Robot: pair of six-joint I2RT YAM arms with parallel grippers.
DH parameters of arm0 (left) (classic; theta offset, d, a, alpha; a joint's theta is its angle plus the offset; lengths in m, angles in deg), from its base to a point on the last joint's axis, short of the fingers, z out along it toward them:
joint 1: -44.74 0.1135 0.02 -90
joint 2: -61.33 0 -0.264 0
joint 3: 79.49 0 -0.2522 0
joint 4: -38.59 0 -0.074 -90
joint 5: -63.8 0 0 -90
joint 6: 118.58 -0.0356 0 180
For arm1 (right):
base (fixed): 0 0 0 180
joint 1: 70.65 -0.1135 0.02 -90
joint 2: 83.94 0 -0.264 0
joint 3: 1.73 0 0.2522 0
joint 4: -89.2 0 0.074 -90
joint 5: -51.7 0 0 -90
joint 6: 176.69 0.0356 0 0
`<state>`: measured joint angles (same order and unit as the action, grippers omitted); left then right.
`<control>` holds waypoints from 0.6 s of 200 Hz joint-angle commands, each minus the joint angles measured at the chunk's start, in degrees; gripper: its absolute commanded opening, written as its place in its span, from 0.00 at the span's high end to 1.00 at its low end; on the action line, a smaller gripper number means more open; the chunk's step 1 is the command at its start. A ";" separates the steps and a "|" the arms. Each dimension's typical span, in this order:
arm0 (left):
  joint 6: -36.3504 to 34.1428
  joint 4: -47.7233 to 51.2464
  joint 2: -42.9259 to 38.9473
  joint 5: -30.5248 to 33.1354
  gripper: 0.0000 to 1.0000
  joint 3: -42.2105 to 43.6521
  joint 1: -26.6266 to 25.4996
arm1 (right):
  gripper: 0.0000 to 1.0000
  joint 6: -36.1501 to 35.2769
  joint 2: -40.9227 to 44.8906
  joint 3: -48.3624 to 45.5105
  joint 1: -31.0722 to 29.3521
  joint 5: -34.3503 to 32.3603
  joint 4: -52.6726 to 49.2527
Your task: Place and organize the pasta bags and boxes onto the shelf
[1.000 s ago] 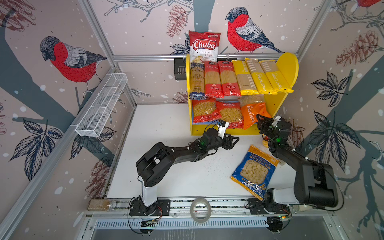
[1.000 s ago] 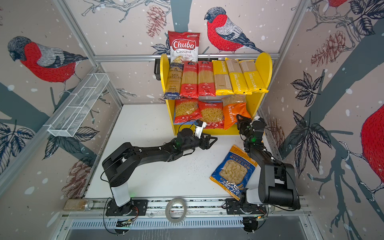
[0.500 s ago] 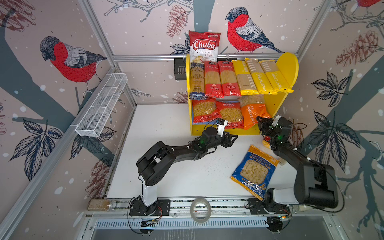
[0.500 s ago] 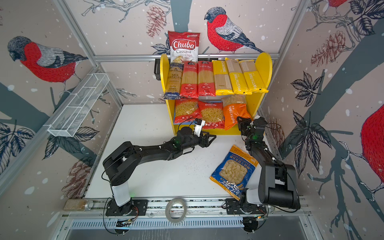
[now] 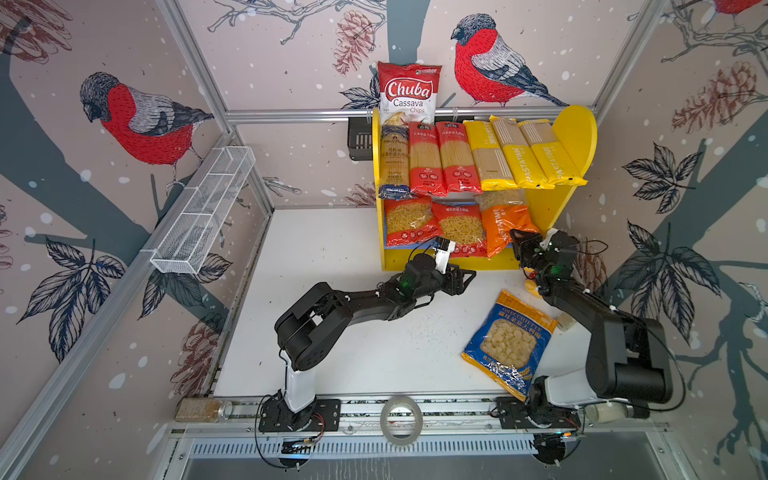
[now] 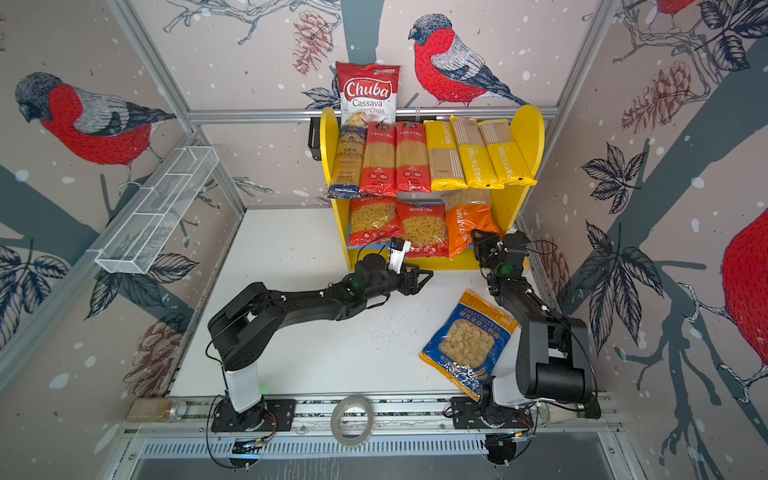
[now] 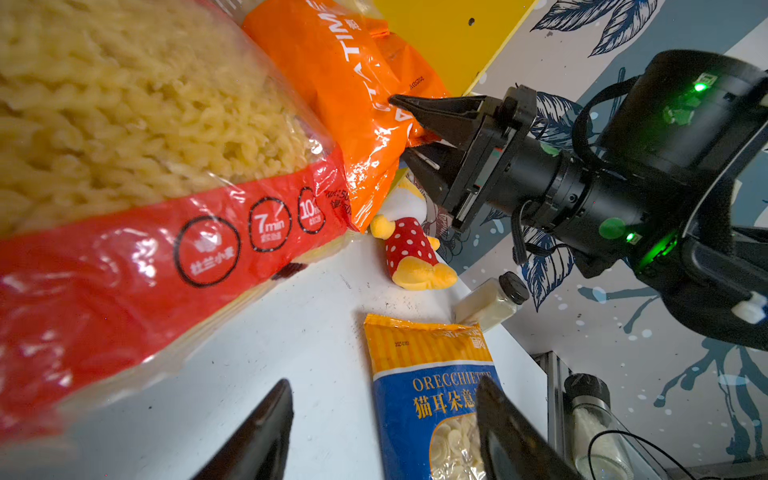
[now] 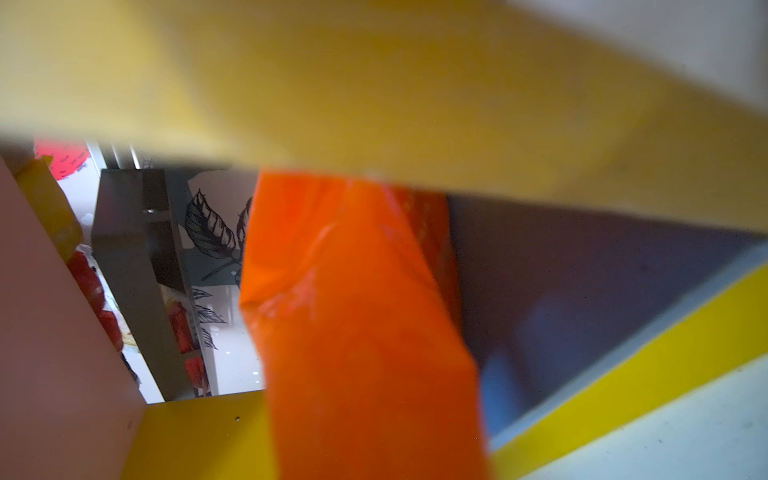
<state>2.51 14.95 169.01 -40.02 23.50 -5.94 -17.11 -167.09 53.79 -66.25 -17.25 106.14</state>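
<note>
The shelf (image 5: 573,137) (image 6: 528,133) stands at the back with several spaghetti packs on its upper board: dark blue (image 5: 392,162), red (image 5: 424,162) and yellow (image 5: 490,158). Two red short-pasta bags (image 5: 409,222) and an orange bag (image 5: 500,220) (image 7: 345,83) (image 8: 357,311) lean on the lower board. My right gripper (image 5: 517,243) (image 7: 400,126) is open, its fingers either side of the orange bag's lower right edge. A blue-yellow bag (image 5: 509,340) (image 7: 424,399) lies flat on the table. My left gripper (image 5: 465,282) (image 7: 384,382) hovers open and holds nothing, in front of the shelf.
A Chuba chips bag (image 5: 409,93) stands behind the shelf beside a black basket (image 5: 359,137). A plush toy (image 7: 409,253) and a small jar (image 7: 490,297) lie by the right wall. A wire rack (image 5: 203,208) hangs left; a tape roll (image 5: 401,419) sits at the front rail.
My right gripper has stayed at the orange bag's edge with only a slight shift, and its jaws now stand apart. The left arm has barely moved.
</note>
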 commanded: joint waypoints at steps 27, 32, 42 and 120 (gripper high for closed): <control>-1.73 -1.87 -0.80 -0.41 0.32 -0.02 0.14 | 0.55 -8.10 4.84 1.24 0.12 0.33 -8.05; -1.79 -1.94 -0.80 -0.47 0.32 0.05 0.14 | 0.54 -8.56 5.08 1.51 0.19 0.23 -8.48; -2.12 -2.20 -0.93 -0.39 0.32 0.23 0.14 | 0.54 -9.02 5.13 2.26 0.26 0.38 -9.35; -3.57 -1.09 -0.19 -0.23 0.31 -0.59 0.14 | 0.55 -15.66 3.60 3.08 0.06 -4.99 -20.28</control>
<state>-0.35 15.32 168.63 -39.87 22.98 -5.94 -26.64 -166.31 57.97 -65.50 -19.41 94.20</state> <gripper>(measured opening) 0.687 0.383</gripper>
